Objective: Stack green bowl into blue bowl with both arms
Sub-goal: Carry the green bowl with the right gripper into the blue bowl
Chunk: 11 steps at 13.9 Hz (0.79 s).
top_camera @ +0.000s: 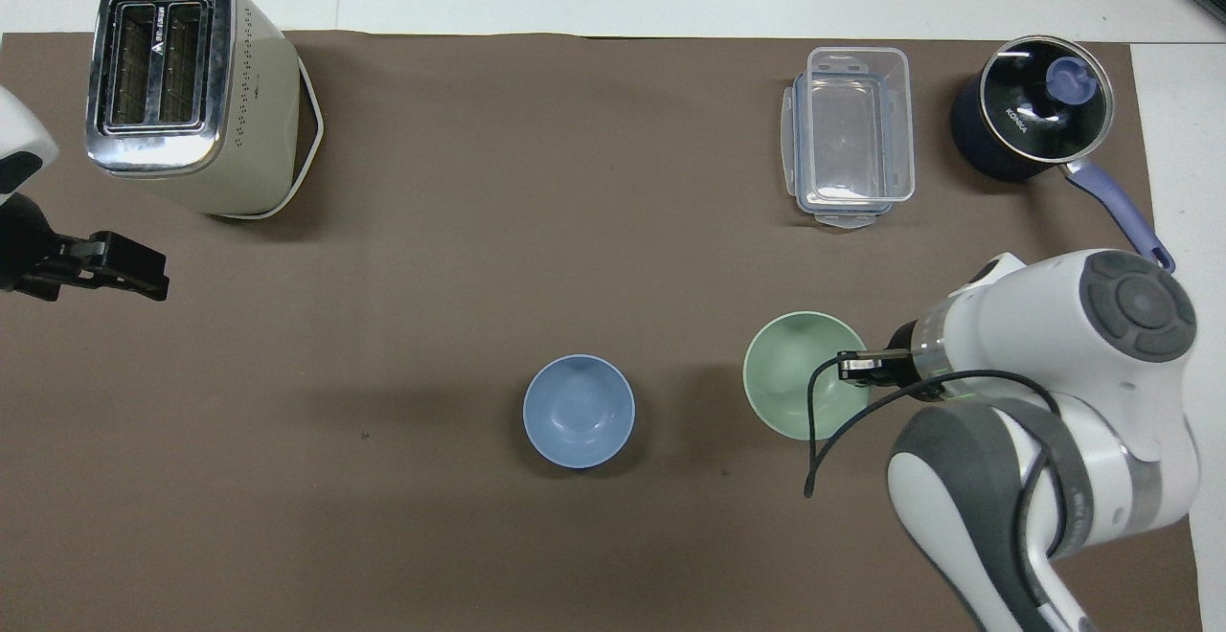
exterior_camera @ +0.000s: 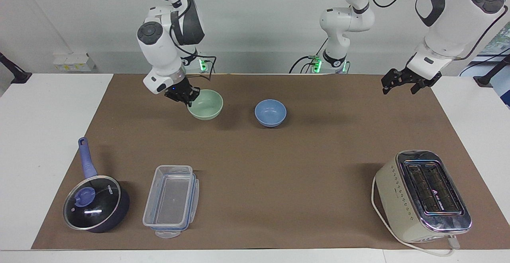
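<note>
Tabletop (exterior_camera: 48, 107) — white, with a brown mat (exterior_camera: 279, 167) laid over most of it.

Toaster (exterior_camera: 423, 196) — cream and chrome, stood on the mat at the left arm's end, among the things farthest from the robots; its white cord looped round its base.

Saucepan (exterior_camera: 95, 204) — dark blue with a glass lid and a blue handle, at the right arm's end, about as far from the robots as the toaster.

Plastic container (exterior_camera: 171, 201) — clear, oblong, with a clear lid on, just beside the saucepan toward the middle of the mat.

Green bowl (exterior_camera: 206, 104) — held upright in the air above the mat, clear of its shadow, beside the blue bowl on the right arm's side and apart from it.

Blue bowl (exterior_camera: 270, 112) — stood upright on the mat near the middle, closer to the robots than the container.

Right gripper (exterior_camera: 187, 95) — clamped on the green bowl's rim at the side turned away from the blue bowl, one finger inside and one outside.

Left gripper (exterior_camera: 404, 83) — hung in the air over the mat's edge at the left arm's end, fingers spread apart and holding nothing; this arm waited.
</note>
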Tool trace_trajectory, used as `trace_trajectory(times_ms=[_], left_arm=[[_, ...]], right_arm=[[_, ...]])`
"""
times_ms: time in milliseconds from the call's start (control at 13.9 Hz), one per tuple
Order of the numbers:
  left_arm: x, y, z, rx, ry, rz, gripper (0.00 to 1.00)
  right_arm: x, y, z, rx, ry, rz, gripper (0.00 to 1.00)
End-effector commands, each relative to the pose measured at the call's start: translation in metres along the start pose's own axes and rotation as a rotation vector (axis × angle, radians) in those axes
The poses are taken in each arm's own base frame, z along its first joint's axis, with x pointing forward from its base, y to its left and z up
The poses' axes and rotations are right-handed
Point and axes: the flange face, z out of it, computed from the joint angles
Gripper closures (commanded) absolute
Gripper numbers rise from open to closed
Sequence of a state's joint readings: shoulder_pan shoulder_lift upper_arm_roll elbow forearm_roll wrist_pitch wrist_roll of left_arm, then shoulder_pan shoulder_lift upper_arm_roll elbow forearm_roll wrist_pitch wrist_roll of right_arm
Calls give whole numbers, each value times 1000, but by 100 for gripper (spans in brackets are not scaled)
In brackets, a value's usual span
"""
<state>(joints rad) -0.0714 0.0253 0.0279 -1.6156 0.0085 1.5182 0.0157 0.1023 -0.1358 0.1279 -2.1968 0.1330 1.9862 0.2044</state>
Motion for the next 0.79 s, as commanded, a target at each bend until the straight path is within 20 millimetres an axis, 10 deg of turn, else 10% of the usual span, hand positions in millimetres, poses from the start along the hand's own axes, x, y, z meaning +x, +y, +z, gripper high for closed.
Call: trace_trajectory(times_ms=[0,432,720], left_arm=[[-3,-3,-7,8,-2,1,0],[-3,-3,-7,8,-2,1,0],[-3,-4,-7,8,-2,0,0]], right_arm=[[-6,-47,-6,80,-6,7,100],[-34,-166,31,105,20,-24,100],[-34,-190,54,108,19,-6,100]])
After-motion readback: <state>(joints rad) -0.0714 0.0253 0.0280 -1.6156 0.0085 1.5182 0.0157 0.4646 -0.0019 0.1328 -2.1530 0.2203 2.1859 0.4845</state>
